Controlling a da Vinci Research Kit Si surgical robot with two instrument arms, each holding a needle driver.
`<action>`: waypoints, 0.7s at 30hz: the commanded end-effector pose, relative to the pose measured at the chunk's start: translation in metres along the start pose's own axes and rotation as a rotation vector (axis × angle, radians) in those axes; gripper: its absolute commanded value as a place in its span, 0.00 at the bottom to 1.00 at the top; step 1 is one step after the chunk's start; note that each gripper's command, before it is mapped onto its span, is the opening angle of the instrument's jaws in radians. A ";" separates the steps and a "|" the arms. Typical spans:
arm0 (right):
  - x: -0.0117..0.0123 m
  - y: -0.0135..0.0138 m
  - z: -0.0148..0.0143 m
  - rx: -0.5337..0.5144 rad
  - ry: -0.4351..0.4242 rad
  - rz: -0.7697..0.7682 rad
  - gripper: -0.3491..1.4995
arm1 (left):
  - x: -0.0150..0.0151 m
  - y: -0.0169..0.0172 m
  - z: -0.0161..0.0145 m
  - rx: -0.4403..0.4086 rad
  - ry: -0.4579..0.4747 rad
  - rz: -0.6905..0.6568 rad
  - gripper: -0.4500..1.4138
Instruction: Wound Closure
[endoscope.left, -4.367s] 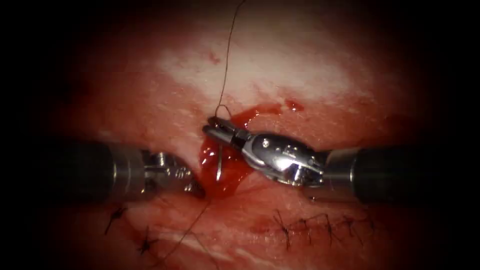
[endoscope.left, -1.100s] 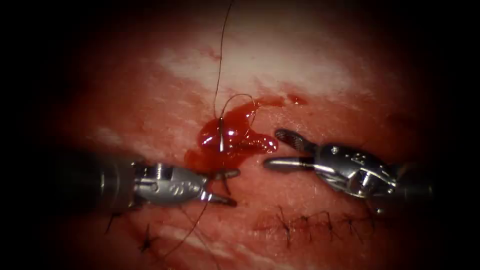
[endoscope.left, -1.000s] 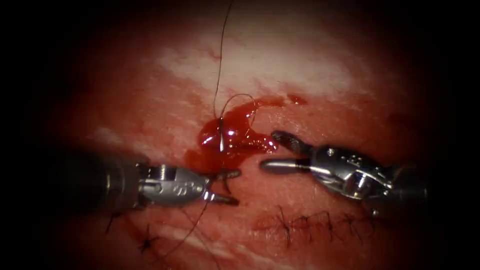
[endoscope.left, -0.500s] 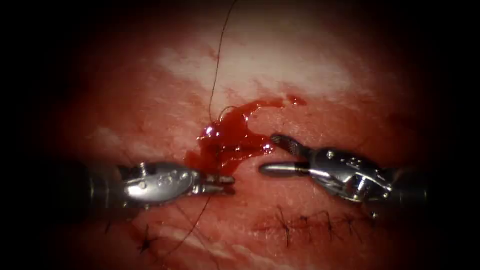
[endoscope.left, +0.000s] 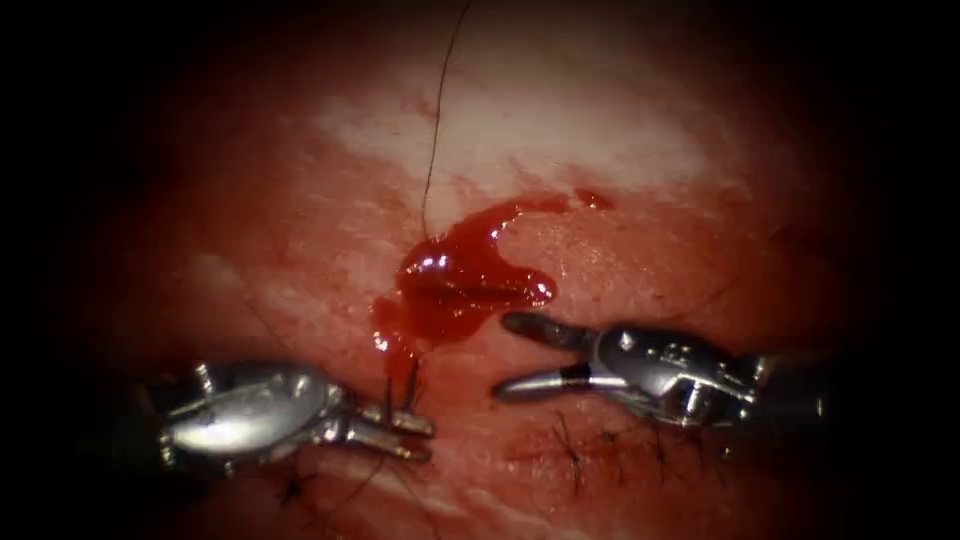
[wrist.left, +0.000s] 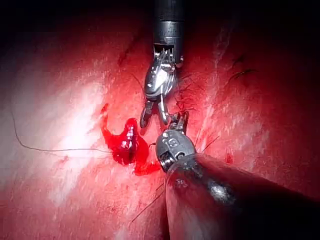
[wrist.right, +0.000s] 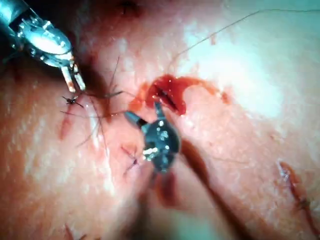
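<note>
Red fluid (endoscope.left: 460, 285) pools over the cut in the tissue (endoscope.left: 560, 140). My left tool (endoscope.left: 400, 436) lies low on the cut's left, jaws shut on the needle (endoscope.left: 408, 385), a thin dark curve rising from them to the fluid's lower edge. Whether its far end is still in the tissue I cannot tell. Thread (endoscope.left: 437, 120) comes down from the top into the fluid. My right tool (endoscope.left: 500, 355) rests right of the cut, jaws open and holding nothing. The left wrist view has the left jaws (wrist.left: 178, 120) beside the open right tool (wrist.left: 152, 116). The right wrist view has the right tool (wrist.right: 144, 111) by the fluid (wrist.right: 170, 92).
Finished dark stitches (endoscope.left: 620, 445) run along the tissue below the right tool, with another knot (endoscope.left: 295, 490) under the left tool. A loose length of thread (wrist.left: 50, 149) lies across the pale tissue. The left tool (wrist.right: 75, 82) is next to a stitch (wrist.right: 72, 100).
The left jaws shut on the needle below the fluid, then moved down and left, drawing it out of the pool. The right tool dropped a little and its jaws stayed about as wide open.
</note>
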 end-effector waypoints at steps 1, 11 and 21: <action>-0.0009 0.0001 0.0014 -0.003 -0.001 -0.002 0.55 | -0.0005 0.0001 0.0004 0.001 -0.002 0.008 0.00; -0.0027 0.0014 0.0053 -0.050 -0.043 -0.017 0.51 | 0.0012 0.0014 -0.0008 0.032 -0.005 0.061 0.00; -0.0045 0.0038 0.0063 -0.153 -0.076 -0.035 0.52 | 0.0038 0.0041 -0.0014 0.045 -0.017 0.149 0.00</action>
